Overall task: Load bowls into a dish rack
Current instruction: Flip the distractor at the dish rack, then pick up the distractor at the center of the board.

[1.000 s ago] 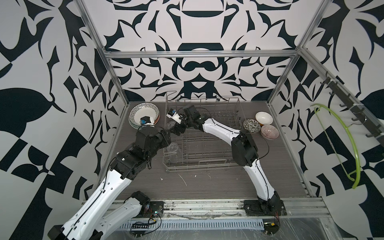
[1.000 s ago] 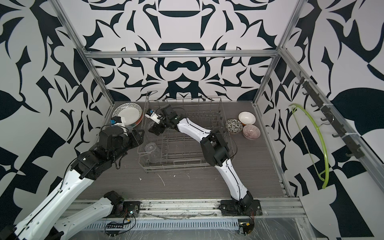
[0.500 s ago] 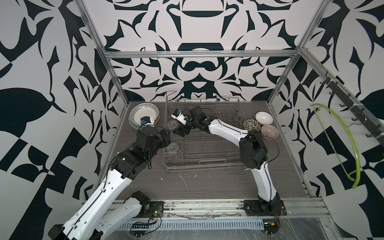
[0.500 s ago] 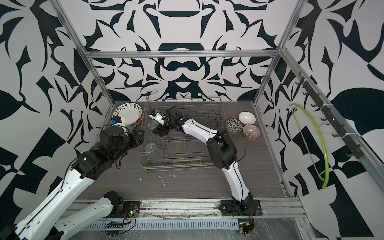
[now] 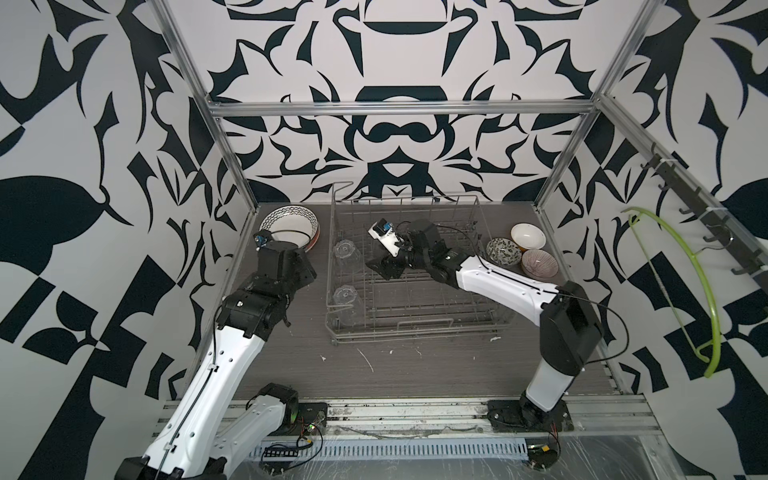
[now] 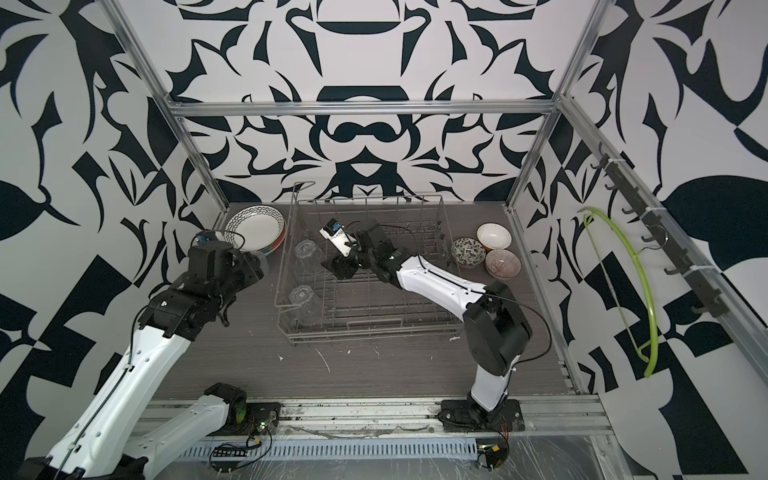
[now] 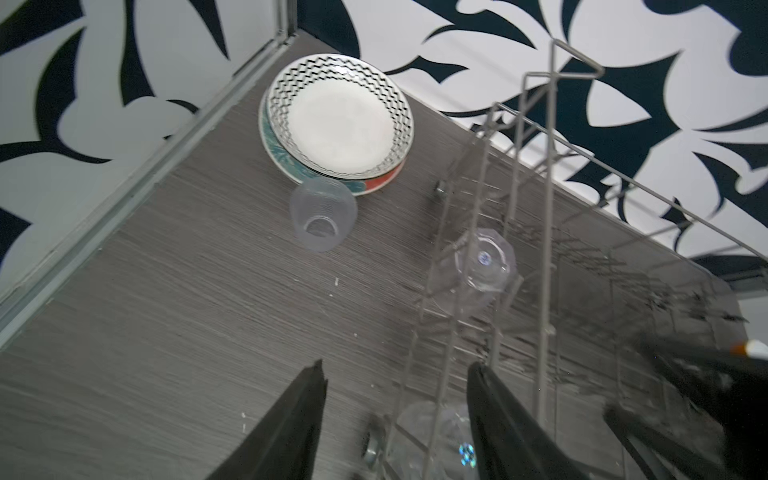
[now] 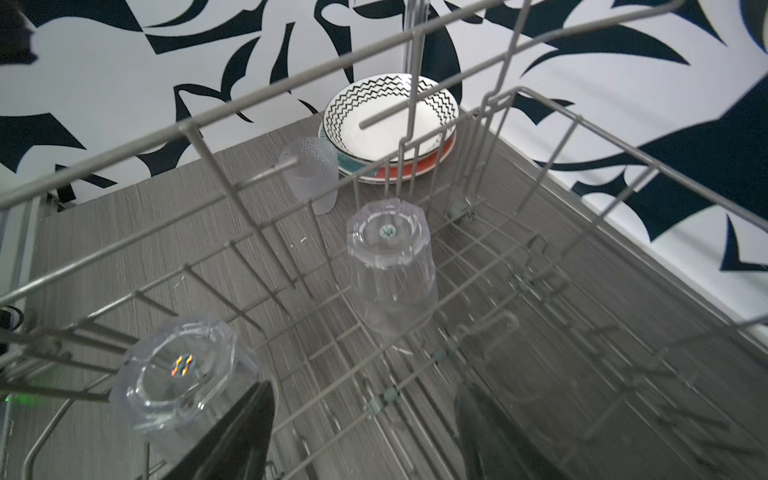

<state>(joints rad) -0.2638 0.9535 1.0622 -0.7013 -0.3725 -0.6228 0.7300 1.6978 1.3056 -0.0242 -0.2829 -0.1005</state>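
Right gripper (image 8: 363,390) and left gripper (image 7: 395,365) both spread, nothing gripped — all three bowls (image 6: 468,251) sit outside the dish rack (image 5: 419,299), off its far-right corner.
Orange bowl (image 5: 528,236), floral bowl (image 5: 503,251) and striped bowl (image 5: 539,263) huddle together. Right gripper hangs inside the rack beside two upturned glasses (image 5: 347,251) along its left wall; left gripper is outside that wall — frosted cup (image 7: 323,218) and plate stack (image 7: 338,120) just beyond the rack's far-left corner.

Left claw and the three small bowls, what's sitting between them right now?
The dish rack fills that stretch, with two upturned glasses inside and the right arm reaching in, as both top views show.
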